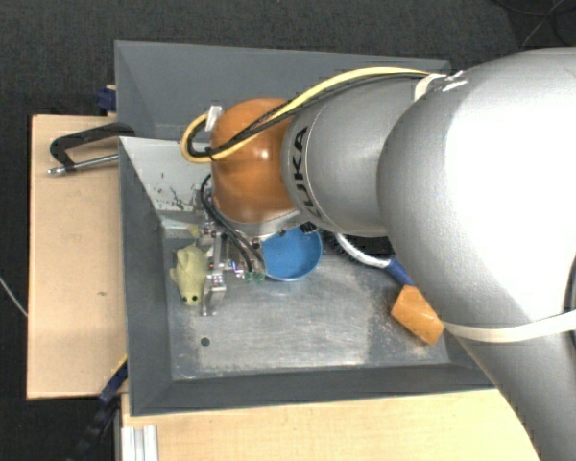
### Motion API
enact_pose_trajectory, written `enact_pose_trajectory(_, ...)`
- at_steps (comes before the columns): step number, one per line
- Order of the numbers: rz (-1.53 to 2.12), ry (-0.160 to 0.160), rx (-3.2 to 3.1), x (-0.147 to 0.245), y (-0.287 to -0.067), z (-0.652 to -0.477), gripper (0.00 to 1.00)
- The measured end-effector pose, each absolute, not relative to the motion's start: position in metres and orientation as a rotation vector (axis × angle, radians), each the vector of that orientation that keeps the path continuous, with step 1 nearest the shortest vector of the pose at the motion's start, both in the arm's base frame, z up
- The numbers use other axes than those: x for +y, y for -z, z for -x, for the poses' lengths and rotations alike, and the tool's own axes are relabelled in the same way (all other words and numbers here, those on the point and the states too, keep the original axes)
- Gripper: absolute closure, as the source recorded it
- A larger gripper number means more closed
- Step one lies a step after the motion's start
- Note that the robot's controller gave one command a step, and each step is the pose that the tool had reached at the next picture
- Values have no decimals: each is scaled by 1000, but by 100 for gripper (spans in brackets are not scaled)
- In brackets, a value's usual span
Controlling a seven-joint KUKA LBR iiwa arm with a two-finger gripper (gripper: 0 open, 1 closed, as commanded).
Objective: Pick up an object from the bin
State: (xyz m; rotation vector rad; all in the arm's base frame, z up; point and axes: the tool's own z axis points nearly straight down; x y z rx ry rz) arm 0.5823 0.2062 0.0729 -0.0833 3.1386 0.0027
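Note:
My gripper [214, 291] is low over the left part of the bin floor, under the orange wrist cover. A small pale yellow, lumpy soft thing [186, 271] lies right beside it on its left, touching or nearly touching the metal tip. Just to the right of the gripper, a blue round cup-like thing [294, 254] is partly hidden by the wrist.
An orange wedge-shaped block [417, 316] lies at the bin's right, by the arm. A blue-and-white cord-like thing [384, 261] pokes out from under the arm. The arm covers the bin's back right. Bare floor stretches along the front.

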Motion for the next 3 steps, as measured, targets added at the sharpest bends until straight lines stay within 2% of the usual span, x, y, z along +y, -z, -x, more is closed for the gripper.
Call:
enact_pose_trajectory(1,80,-6,3129,206,-78,-585,100)
enact_pose_trajectory(2,86,-8,3126,205,-197,-590,100)
enact_pose_trajectory(3,728,-4,3042,218,-297,-594,100)
